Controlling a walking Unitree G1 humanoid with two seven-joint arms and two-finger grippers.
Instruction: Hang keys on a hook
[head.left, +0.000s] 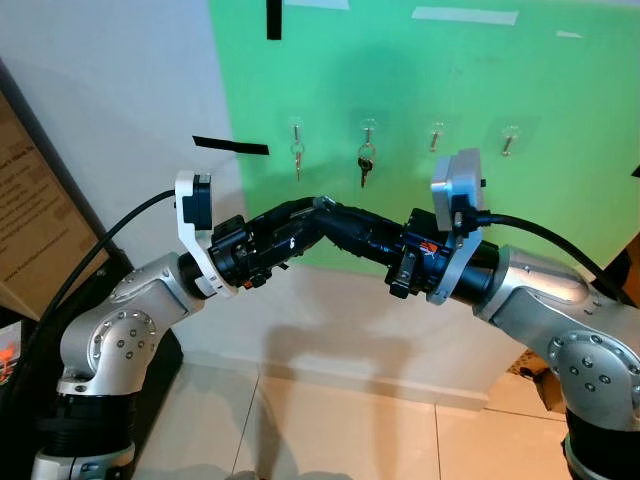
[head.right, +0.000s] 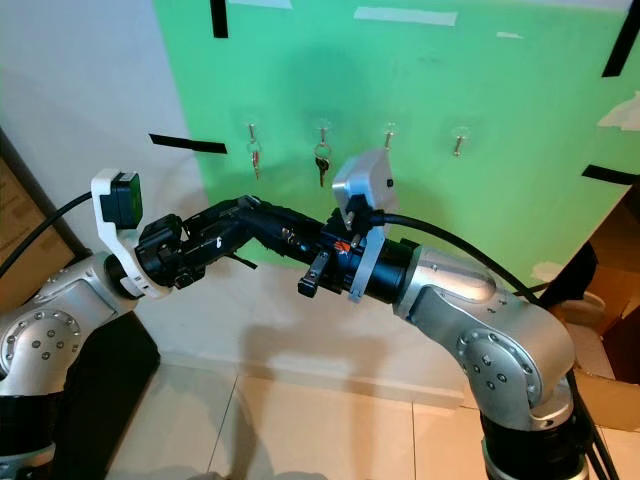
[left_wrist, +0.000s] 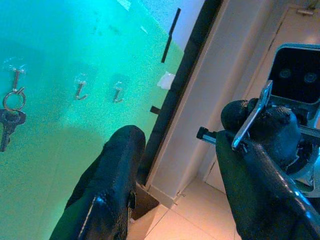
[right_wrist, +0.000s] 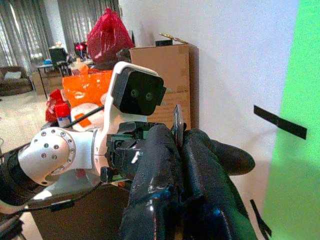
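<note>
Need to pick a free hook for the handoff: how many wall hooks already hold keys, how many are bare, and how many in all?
Hooks with keys: 2 (silver keys, dark key)
Bare hooks: 2 ()
Total hooks: 4

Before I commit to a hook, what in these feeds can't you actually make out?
- Held keys: in the right wrist view only a thin metal ring edge pokes from the right end effector; its fingers hide the rest.
- End effector tips: in the head views the two arms overlap, so who grips the ring is unclear.
- Hooks: too small to judge their shape in the head views.
- Hanging keys: cut by the left wrist view's edge.
</note>
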